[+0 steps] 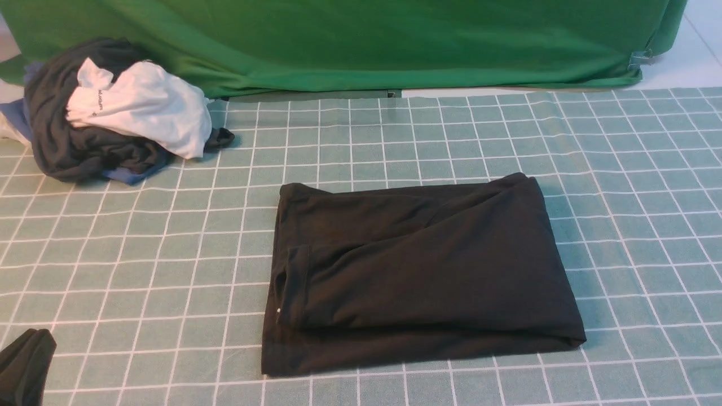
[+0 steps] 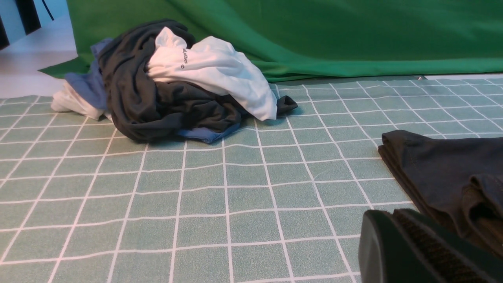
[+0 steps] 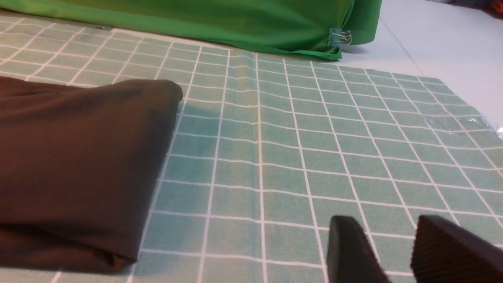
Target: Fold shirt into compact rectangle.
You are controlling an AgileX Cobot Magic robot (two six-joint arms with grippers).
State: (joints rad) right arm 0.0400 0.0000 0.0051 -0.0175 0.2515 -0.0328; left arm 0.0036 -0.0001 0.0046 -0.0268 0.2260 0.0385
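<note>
The black shirt (image 1: 423, 270) lies folded into a rough rectangle in the middle of the checked cloth, plain side up, with a sleeve hem folded in at its left edge. My left gripper (image 1: 25, 361) sits at the near left corner, shut with nothing in it, well left of the shirt. In the left wrist view its shut fingertips (image 2: 397, 220) hover beside the shirt (image 2: 452, 173). My right gripper (image 3: 387, 232) is open and holds nothing, off to the right of the shirt (image 3: 78, 165); it is out of the front view.
A bundle of dark grey and blue clothes (image 1: 84, 141) with a white garment (image 1: 146, 113) on top sits at the far left. A green drape (image 1: 366, 39) hangs along the back edge. The green checked cloth (image 1: 620, 197) covers the table.
</note>
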